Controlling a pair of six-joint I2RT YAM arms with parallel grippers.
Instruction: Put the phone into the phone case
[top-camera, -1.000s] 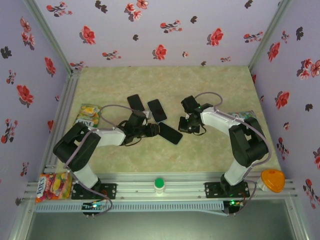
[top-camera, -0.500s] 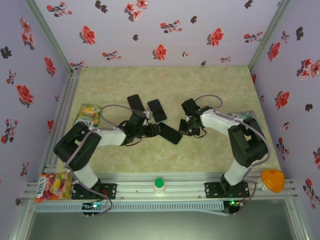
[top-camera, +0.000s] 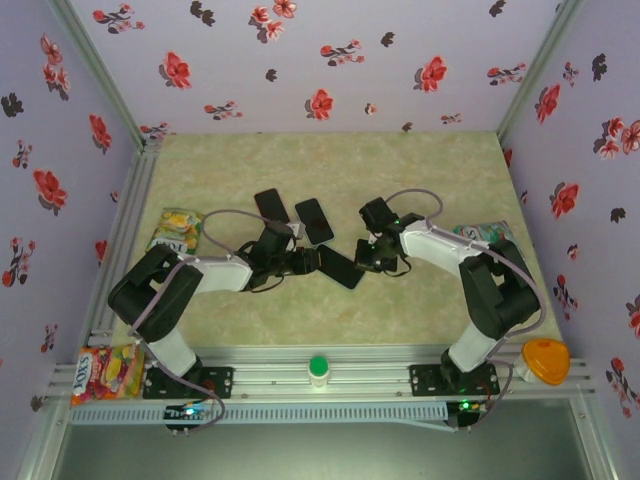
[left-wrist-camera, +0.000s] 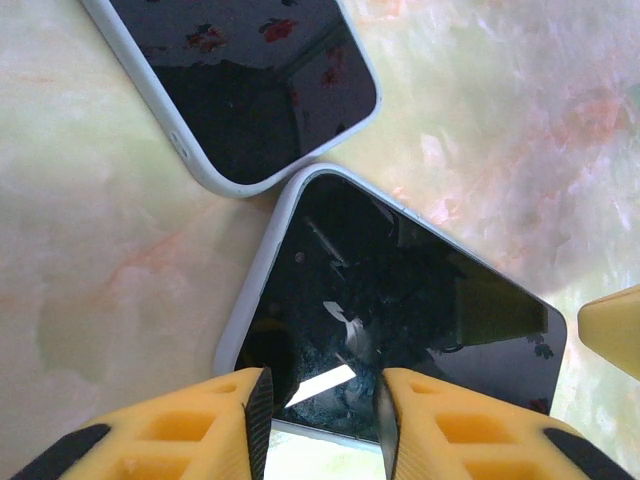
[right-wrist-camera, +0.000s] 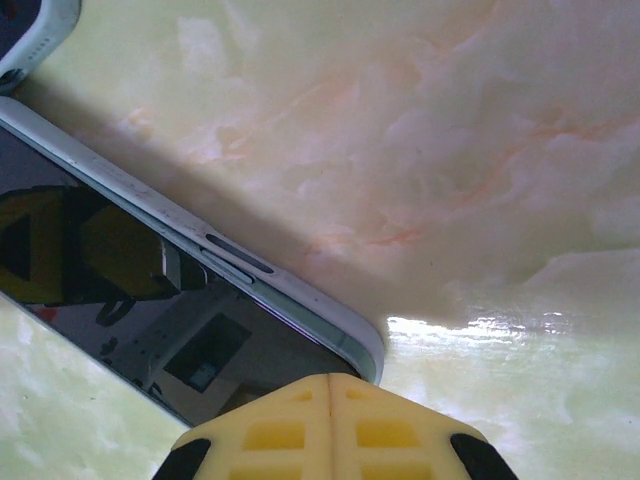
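Bracing the phone (top-camera: 340, 267) at the middle of the tabletop (top-camera: 430, 170) from both ends: left pincer (left-wrist-camera: 322, 408) at bottom centre of the left wrist view, narrowly parted, tips set over the phone's near short end with nothing seen clamped between them; right pincer (right-wrist-camera: 330, 388) fully closed, its joined tip at the bottom of the right wrist view, right at the phone's corner, contact not certain. Showing a pale phone case (left-wrist-camera: 262, 265) rim along the left short end and round the upper corner; such a rim made out along the upper right side too, yet likely seated on one side only. Judged partway: phone laid in the case, pressing-in of the other edge probably left. Lying just above, corners almost touching, a second cased phone (left-wrist-camera: 250, 80); farther up left in the top view, a third dark handset (top-camera: 271, 205).
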